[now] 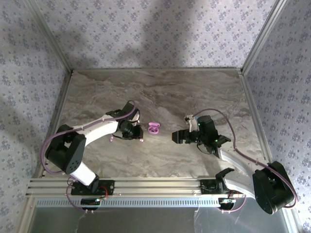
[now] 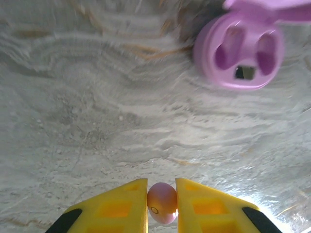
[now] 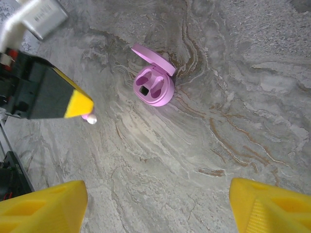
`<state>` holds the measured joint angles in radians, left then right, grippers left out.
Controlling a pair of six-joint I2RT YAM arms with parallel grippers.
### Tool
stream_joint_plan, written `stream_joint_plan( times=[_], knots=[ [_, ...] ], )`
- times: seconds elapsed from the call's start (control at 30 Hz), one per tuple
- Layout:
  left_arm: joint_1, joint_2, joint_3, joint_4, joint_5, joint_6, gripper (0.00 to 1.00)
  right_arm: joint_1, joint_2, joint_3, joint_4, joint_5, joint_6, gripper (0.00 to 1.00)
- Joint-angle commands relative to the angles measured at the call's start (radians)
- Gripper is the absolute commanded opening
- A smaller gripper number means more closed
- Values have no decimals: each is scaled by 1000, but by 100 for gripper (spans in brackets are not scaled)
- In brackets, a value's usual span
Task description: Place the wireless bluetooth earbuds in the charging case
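Left jaws tight around pink earbud (image 2: 162,208), open pink case (image 2: 243,82) ahead.

The left arm (image 1: 99,127) bends in from its near-left base toward the centre, the left gripper (image 2: 161,191) with its yellow fingers (image 2: 116,206) pinched tight on a pink earbud (image 2: 162,203), while the right arm (image 1: 238,162) stretches leftward from the near-right base, the right gripper (image 3: 158,194) hovering with its jaws spread wide.

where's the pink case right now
Top view: the pink case sits open on the table, between the left gripper and the right gripper.
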<state>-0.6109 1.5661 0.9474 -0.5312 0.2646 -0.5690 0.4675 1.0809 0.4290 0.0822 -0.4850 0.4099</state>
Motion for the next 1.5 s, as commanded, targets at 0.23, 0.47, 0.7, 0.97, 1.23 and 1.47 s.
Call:
stream_joint_plan(
  times=[0.23,0.47,0.7,0.97,1.23,1.47],
  knots=[
    [-106,41,260,-241,-315,-15,21,8,20,30,-17,33,-25,79],
    [-199,144,417,-322,-459,-26,21,16,32,36,-15,48,-43,79],
    [-245,230,500,-330,-506,-34,21,27,-75,-6,8,72,-46,83],
    [-277,319,582,-349,-522,-35,21,6,-260,-72,-10,164,-30,87],
    [-290,378,628,-356,-517,-32,21,-30,-259,-71,-27,160,-17,88],
    [-294,409,635,-355,-508,-38,21,-34,-248,-68,-25,146,-14,88]
  ],
)
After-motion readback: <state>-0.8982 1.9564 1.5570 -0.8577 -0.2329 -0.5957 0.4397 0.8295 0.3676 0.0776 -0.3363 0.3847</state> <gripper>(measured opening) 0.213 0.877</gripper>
